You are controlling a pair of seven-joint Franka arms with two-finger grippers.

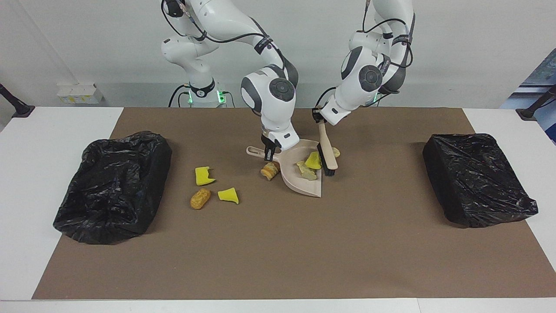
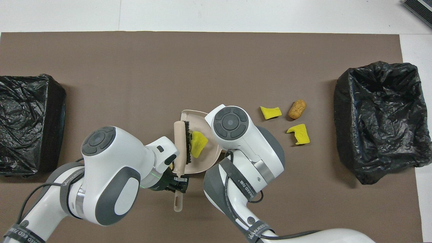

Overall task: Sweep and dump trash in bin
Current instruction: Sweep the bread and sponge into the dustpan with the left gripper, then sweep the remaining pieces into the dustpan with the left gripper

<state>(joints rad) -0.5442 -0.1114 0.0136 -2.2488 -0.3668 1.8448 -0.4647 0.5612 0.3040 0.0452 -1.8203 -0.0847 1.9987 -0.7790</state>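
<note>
facing camera is looking from high across the worktop [image 1: 278, 261] toward both robot bases; overhead camera is looking steeply down from the robots' end; both are sharing the brown mat [image 2: 216, 67].

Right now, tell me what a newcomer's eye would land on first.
Mid-mat, the right gripper holds the dustpan while the left gripper presses the brush at its mouth, yellow sponge inside. Two black-lined bins flank the mat; loose scraps lie toward the right arm's end.
</note>
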